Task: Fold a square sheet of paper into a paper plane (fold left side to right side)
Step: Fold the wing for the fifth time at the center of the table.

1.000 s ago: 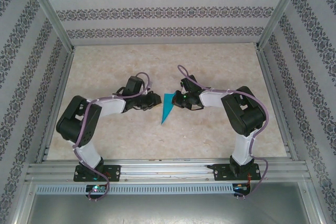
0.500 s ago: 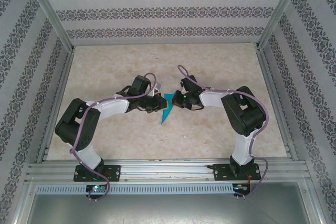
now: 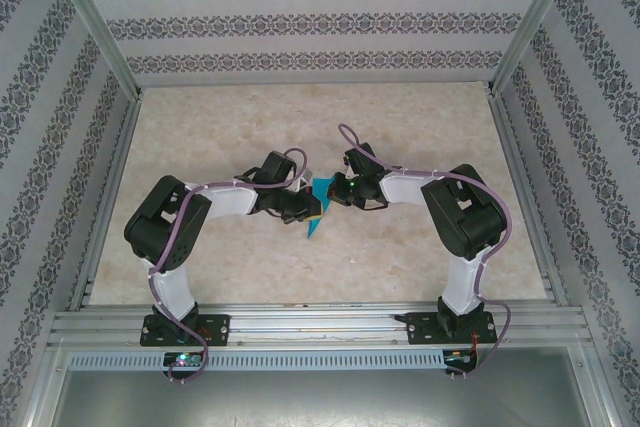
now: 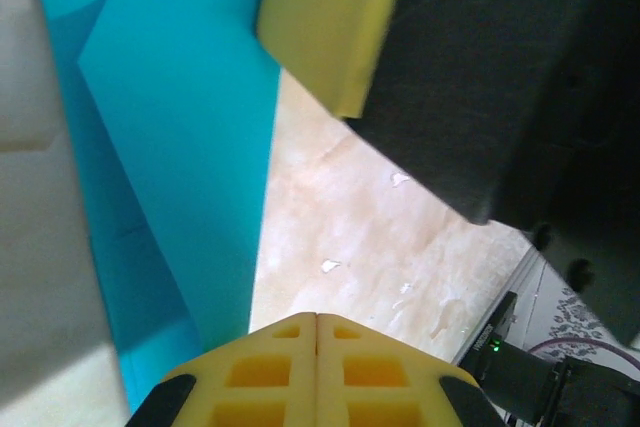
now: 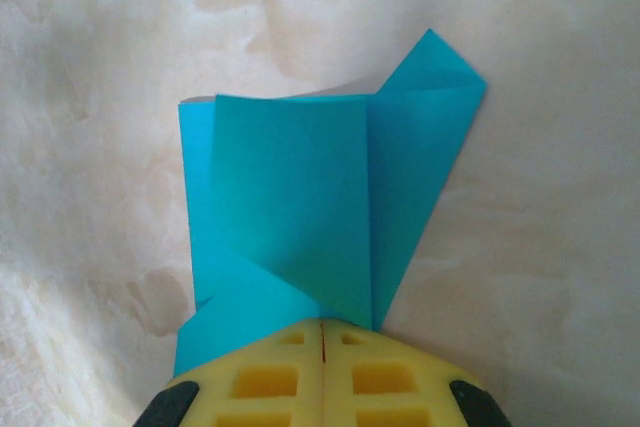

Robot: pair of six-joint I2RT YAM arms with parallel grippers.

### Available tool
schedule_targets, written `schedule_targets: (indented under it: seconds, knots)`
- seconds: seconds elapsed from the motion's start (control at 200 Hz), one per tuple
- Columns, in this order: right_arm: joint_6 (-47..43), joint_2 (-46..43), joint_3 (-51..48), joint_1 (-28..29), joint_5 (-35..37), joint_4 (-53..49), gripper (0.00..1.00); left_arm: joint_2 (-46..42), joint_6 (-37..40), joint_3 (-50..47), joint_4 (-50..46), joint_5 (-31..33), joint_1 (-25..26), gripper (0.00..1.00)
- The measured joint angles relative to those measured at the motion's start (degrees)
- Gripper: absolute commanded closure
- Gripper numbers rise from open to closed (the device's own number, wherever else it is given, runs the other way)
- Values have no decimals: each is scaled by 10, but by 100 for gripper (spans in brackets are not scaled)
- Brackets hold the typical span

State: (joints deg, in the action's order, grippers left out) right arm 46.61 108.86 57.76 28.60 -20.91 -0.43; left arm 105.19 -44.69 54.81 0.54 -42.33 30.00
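Swinging in, the left gripper [image 3: 302,209] reached the folded teal paper [image 3: 316,219], now clenched; the right gripper [image 3: 337,190] stayed clenched. Marbled table [image 3: 400,127], patterned walls [image 3: 300,27] surrounded them.

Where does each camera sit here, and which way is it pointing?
Top external: above and behind the arms, looking down at the table; both arms show.
Left wrist: on the left arm, facing the paper; left gripper shut at bottom.
Right wrist: looking down on the paper; right gripper shut at bottom.
Shared: both wrist views show the paper.
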Motion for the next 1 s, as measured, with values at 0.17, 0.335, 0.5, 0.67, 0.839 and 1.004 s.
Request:
schedule_targets:
  seconds: [0.17, 0.335, 0.5, 0.67, 0.839, 1.004]
  knots:
    - [-1, 0, 0, 0, 0, 0, 100, 7, 11, 0, -6, 13, 0, 97]
    - [-2, 0, 1, 0, 0, -1, 100, 8, 16, 0, -10, 23, 0, 96]
    - [-4, 0, 3, 0, 0, -7, 100, 11, 19, 0, -12, 24, 0, 96]
    - [-5, 0, 3, 0, 0, -7, 100, 11, 21, 0, -12, 25, 0, 97]
    - [-5, 0, 6, 0, 1, -15, 100, 11, 23, 0, -15, 33, 0, 96]
    - [-6, 0, 8, 0, 1, -18, 100, 12, 24, 0, -15, 37, 0, 97]
